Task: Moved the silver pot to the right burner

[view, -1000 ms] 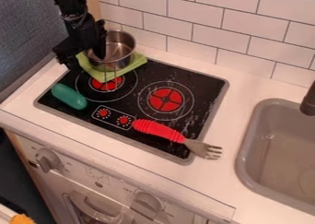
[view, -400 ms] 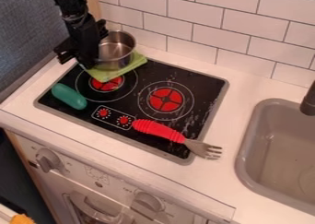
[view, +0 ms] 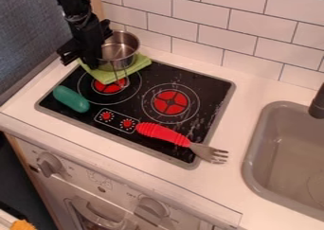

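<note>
Behind the left burner (view: pixel 110 85), your silver pot (view: pixel 119 50) sits on a green cloth (view: pixel 140 62), so its whole trip to the right burner (view: pixel 171 102) remains. Your gripper (view: pixel 84 58) is at its rim (jaws wide or closed, you can't tell), with white table (view: pixel 238 89) and tiled wall (view: pixel 212 17) around the stove (view: pixel 205 86)

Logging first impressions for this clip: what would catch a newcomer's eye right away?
Probably the red-handled toy fork, lying across the black stovetop's front edge. Next, the bright red right burner behind it, then the shiny silver metal pot on a green cloth at the back left, with the black gripper at its rim.
</note>
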